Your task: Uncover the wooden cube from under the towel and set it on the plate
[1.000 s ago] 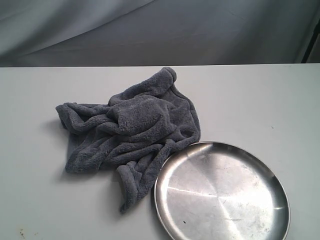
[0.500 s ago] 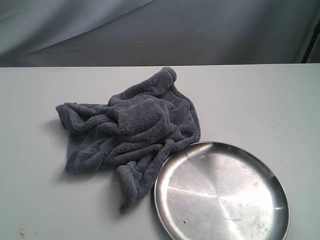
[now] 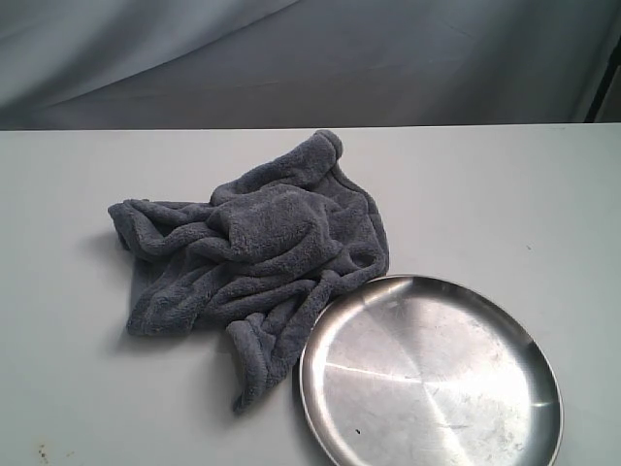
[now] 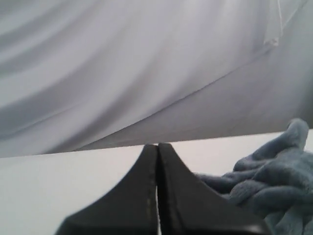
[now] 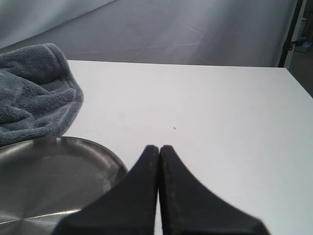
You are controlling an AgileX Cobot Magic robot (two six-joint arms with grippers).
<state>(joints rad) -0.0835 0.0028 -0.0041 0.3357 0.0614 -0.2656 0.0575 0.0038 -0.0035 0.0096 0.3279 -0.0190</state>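
A crumpled dark blue-grey towel (image 3: pixel 252 257) lies bunched on the white table, its near edge touching the rim of the steel plate (image 3: pixel 431 374) at the front right. The wooden cube is hidden; none of it shows. Neither arm appears in the exterior view. In the left wrist view my left gripper (image 4: pixel 157 147) is shut with nothing in it, and the towel (image 4: pixel 274 186) lies off to one side of it. My right gripper (image 5: pixel 159 148) is also shut and empty, beside the plate (image 5: pixel 54 176), with the towel (image 5: pixel 34 93) beyond.
The white table (image 3: pixel 505 194) runs back to a grey draped backdrop (image 3: pixel 310 58). A dark stand post (image 5: pixel 292 34) rises past the table's far corner in the right wrist view. Small specks mark the table's front left (image 3: pixel 44 451).
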